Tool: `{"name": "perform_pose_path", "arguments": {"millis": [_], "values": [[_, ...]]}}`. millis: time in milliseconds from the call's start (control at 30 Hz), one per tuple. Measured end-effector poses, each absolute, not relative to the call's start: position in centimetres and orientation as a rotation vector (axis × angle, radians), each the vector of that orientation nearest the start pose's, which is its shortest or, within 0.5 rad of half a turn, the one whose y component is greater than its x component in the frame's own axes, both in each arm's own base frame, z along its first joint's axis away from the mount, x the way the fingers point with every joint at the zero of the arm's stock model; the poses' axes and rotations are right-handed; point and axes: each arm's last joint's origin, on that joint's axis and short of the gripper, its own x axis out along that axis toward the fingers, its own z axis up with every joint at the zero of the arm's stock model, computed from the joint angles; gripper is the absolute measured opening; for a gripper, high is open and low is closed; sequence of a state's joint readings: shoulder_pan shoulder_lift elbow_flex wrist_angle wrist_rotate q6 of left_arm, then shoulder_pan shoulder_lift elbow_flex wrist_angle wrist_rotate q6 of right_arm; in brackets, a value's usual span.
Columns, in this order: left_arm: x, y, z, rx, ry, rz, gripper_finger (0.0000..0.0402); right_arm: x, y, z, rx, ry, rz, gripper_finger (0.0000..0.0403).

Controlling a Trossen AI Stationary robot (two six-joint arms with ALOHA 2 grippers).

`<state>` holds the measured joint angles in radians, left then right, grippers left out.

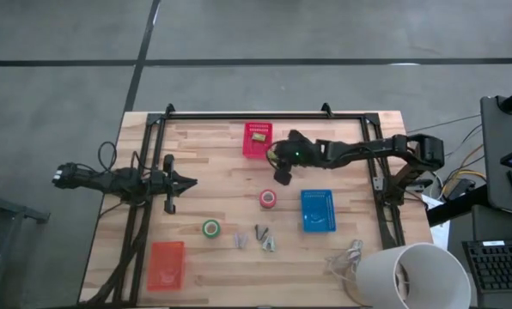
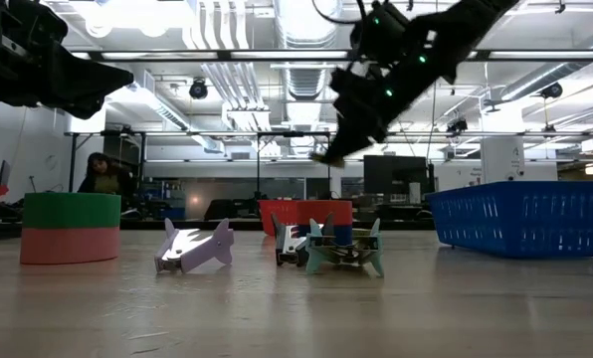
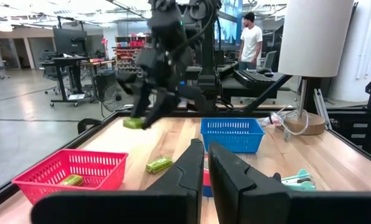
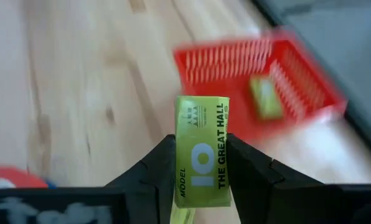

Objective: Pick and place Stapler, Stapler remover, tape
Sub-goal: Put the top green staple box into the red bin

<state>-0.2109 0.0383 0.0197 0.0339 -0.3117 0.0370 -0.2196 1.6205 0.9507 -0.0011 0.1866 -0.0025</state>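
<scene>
High view: the right gripper hangs above the table just beside the red basket at the far edge, which already contains one yellow-green item; the left gripper waits over the table's left side with its fingers closed and empty. The red-pink tape roll and the green tape roll lie on the table near the blue basket, with the staple removers beside them and a second red basket at the near left. Low view: the right gripper is raised well clear of the table; one of the two tape rolls appears green-over-pink at the left. Left wrist view: the right gripper carries a yellow-green stapler aloft, a further yellow-green piece lies on the table, and another rests inside the red basket. Right wrist view: the fingers clamp the stapler at a narrow setting, with the red basket ahead and below. Judged step: transport of the stapler to the red basket. The next move calls for centring over the basket opening, lowering, then releasing. The stapler is a small oblong box, yellow-green, with pale printed lettering on its face.
</scene>
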Motion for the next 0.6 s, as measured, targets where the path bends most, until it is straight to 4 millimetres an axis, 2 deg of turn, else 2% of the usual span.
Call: {"name": "perform_pose_path", "arguments": {"millis": [100, 300, 400, 600], "values": [[9.7, -1.2, 17.1, 0.033, -0.013, 0.101, 0.0026, 33.9, -8.9, 21.3, -0.062, 0.649, -0.383, 0.0117], [9.7, -1.2, 17.1, 0.033, -0.013, 0.101, 0.0026, 36.4, -12.1, 22.4, -0.123, 0.631, -0.415, 0.0128], [9.7, -1.2, 17.0, 0.033, -0.012, 0.101, 0.0026, 37.4, -13.8, 22.5, -0.131, 0.64, -0.386, 0.0124], [9.7, -1.2, 17.0, 0.033, -0.012, 0.101, 0.0026, 39.0, -17.4, 21.1, -0.134, 0.712, -0.378, 0.0117]]}}
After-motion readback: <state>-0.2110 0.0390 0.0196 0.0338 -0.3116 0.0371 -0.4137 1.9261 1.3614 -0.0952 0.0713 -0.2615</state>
